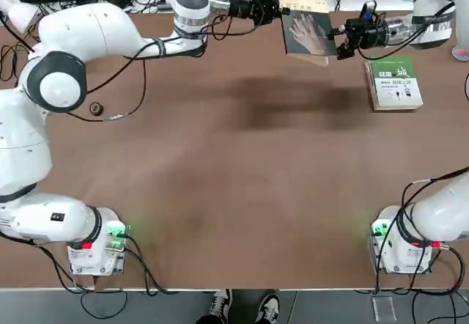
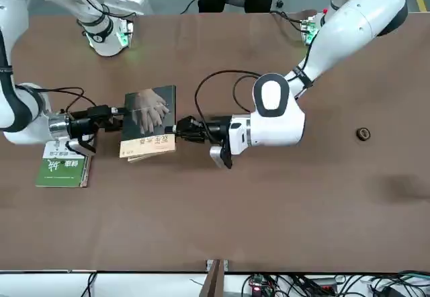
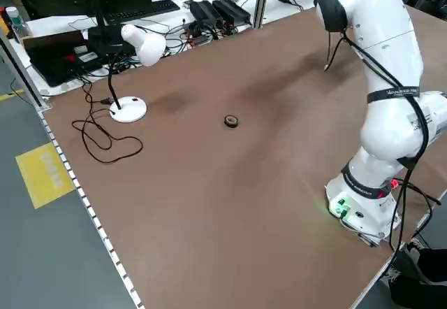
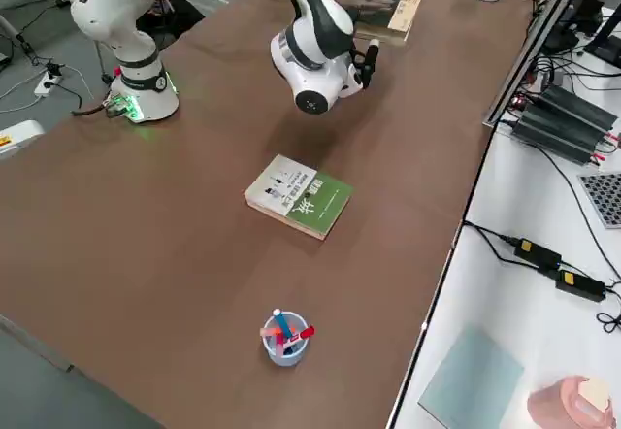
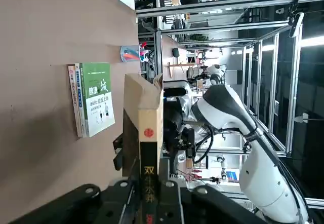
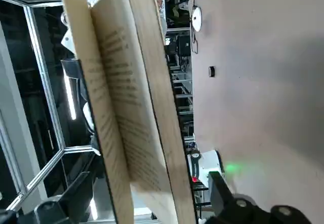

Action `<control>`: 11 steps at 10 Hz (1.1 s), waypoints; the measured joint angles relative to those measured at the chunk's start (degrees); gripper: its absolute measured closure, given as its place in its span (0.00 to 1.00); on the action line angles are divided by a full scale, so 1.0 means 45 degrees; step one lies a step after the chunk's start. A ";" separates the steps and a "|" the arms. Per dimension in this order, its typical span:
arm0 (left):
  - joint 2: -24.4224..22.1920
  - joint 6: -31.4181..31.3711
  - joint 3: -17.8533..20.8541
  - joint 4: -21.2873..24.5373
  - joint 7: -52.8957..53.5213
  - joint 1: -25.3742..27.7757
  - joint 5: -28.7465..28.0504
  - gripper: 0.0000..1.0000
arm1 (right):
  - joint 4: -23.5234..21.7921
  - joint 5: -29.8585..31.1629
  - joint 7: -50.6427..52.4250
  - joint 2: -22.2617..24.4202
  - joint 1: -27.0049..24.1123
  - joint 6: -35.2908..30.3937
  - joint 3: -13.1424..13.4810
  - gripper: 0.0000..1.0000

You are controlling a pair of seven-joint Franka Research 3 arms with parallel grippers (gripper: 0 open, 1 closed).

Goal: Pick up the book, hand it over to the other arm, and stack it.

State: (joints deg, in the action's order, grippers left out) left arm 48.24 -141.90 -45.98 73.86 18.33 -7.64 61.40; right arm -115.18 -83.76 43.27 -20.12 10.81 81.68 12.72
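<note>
Book held aloft between two claws, far edge of the worktop

Near edge: both arm bases. Toward the far right corner: green-and-white book [image 1: 394, 83] lying flat on the worktop [image 1: 234, 192]. Above the far edge: the book [image 1: 308, 34], clear of the worktop; left gripper [image 1: 277, 9] clamped on its spine edge; right gripper [image 1: 343, 39] at the opposite, page edge, fingers spread wide with the slightly fanned pages between them
</note>
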 joint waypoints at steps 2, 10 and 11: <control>0.0001 -0.0035 0.0000 -0.0026 0.0002 -0.0008 0.0000 0.99 | -0.0001 -0.0031 0.0000 0.0000 0.0124 0.0198 -0.0071 0.00; 0.0002 -0.0179 0.0001 -0.0074 0.0003 -0.0047 0.0000 0.99 | -0.0367 -0.1276 -0.0123 -0.0013 0.0221 0.0349 -0.0769 0.02; 0.0002 -0.0189 0.0000 -0.0074 0.0003 -0.0050 0.0000 0.99 | -0.0390 -0.1311 -0.0165 -0.0013 0.0221 0.0349 -0.0793 0.10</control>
State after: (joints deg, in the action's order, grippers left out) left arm 48.25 -142.76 -45.97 73.53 18.34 -7.86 61.40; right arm -116.94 -89.66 42.53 -20.18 11.81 83.25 9.15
